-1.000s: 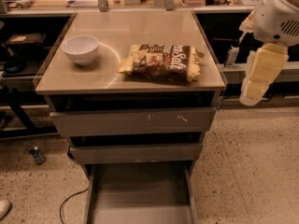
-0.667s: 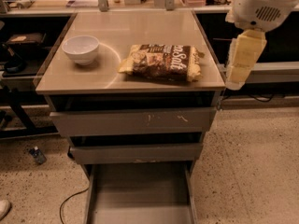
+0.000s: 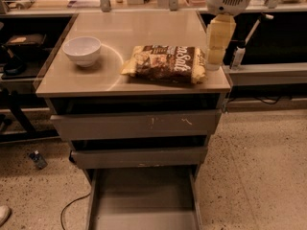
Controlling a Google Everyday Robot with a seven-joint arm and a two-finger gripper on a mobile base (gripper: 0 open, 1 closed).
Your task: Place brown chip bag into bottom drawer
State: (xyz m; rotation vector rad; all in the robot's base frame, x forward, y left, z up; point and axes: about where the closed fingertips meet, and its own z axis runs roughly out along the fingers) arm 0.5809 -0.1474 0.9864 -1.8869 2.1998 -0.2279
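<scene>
- Gripper position is the main change: a second ago it hung off the right side of the cabinet, clear of the worktop. Now it has swung in and hangs over the worktop's right edge, pointing down.
- Its lower end looks to be just at the right-hand yellow end of the brown chip bag. From this angle I cannot tell whether it touches the bag or is above it.
- Whether the gripper is wide or narrow cannot be told; it holds nothing that can be seen.
- The brown chip bag has not moved. It lies flat on the right half of the worktop, lettering up, well apart from the white bowl on the left.
- The bottom drawer is pulled out below, its flat floor bare. The two shallower drawers above it are only slightly out.
- Judgement: this looks like the approach to the grasp, with the pick itself not yet made and the whole carry down still ahead.
- The drawer being open already means no extra step stands between lifting the bag and lowering it in.
- A crinkly bag taken by one end may sag or slip, so a hold nearer its middle seems safer.
</scene>
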